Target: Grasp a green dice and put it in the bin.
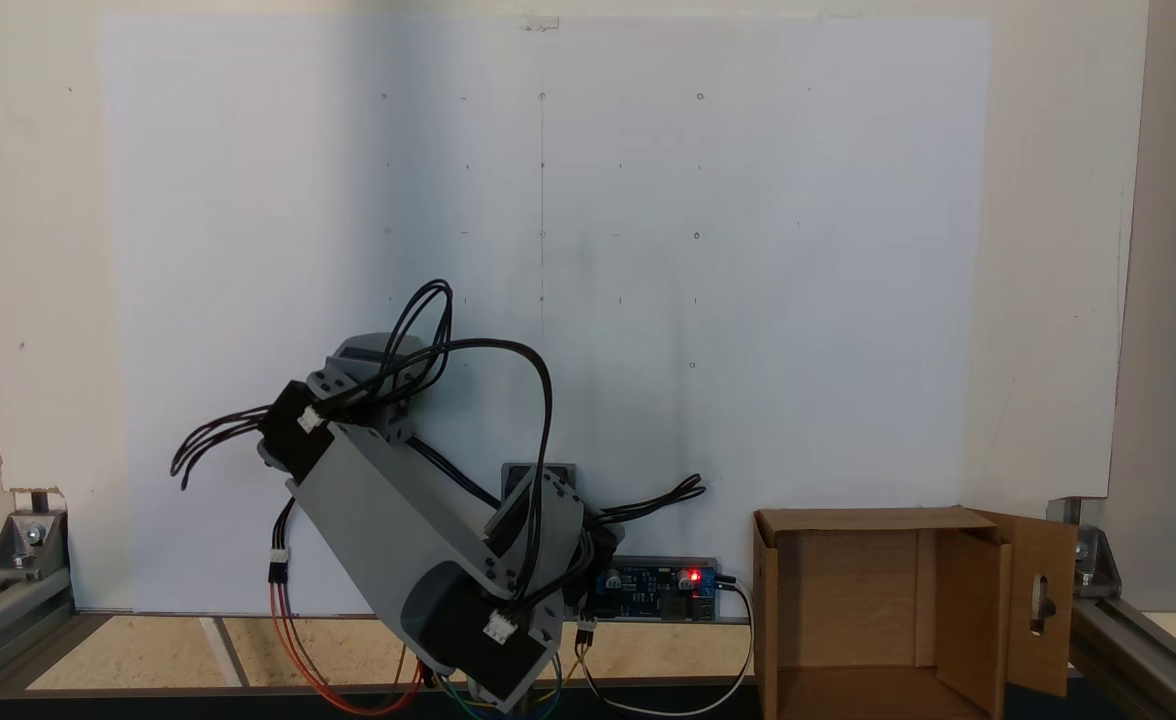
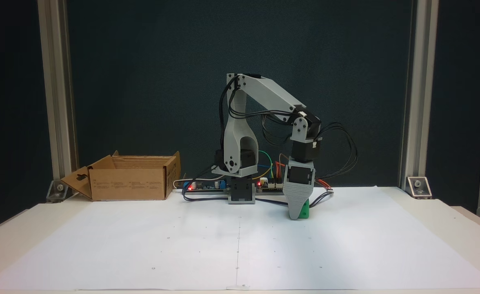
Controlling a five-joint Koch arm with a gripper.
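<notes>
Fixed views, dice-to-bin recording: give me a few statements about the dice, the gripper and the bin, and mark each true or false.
1. The green dice sits low at the gripper tip, on the white paper. True.
2. The dice already lies inside the bin. False: it is on the paper beside the gripper, far from the bin.
3. The bin stands on the arm's left in the front fixed view. True.
4. The bin's flaps are shut. False: the box is open, with a slotted flap folded outward.
5. The gripper hangs high above the table. False: its tip reaches down to the paper.
</notes>
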